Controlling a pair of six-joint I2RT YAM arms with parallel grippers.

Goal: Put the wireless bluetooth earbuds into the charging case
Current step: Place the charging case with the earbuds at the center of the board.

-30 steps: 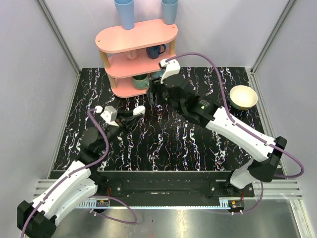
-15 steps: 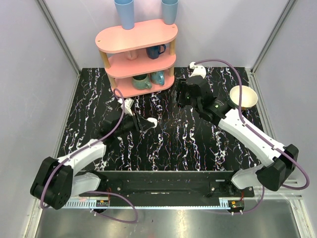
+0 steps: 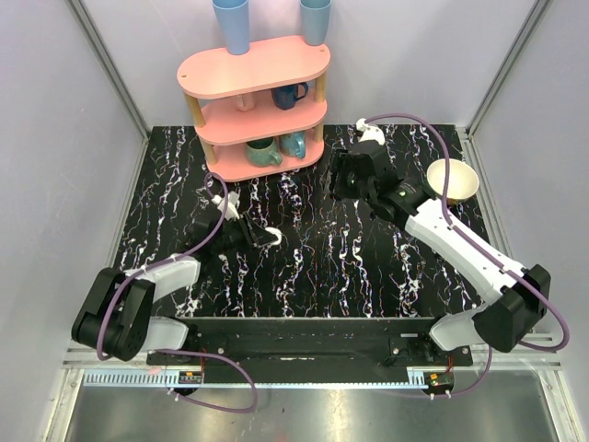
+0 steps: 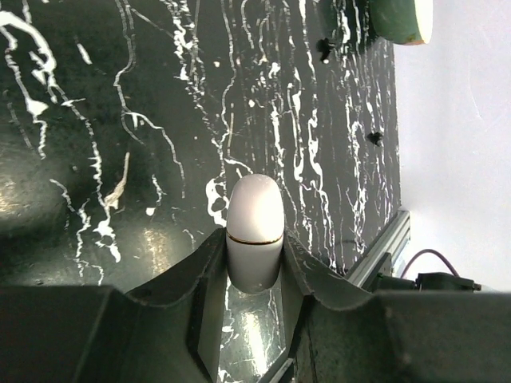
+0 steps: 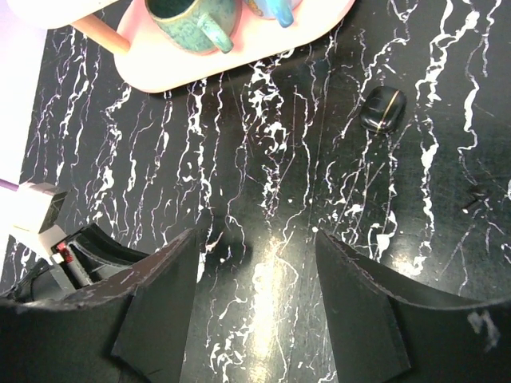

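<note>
**Gripping white case; black case unclaimed**

Your left gripper (image 4: 254,239) is clamped on a white seamed capsule, seemingly an earbud (image 4: 255,215) case, left of mid-table. Your right gripper (image 5: 254,239) hovers with jaws apart near the black oval case (image 5: 383,108) at far centre, likely to steady it.

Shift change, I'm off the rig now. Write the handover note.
Left gripper: shut on the white case, lid seam closed.
Right gripper: open, empty, above the table near the pink shelf.
Black case: lying on the table by the shelf.
I cannot pick out the earbuds among the white streaks.
Done: white case grasped.
Left: open it, find both earbuds, seat them.
</note>
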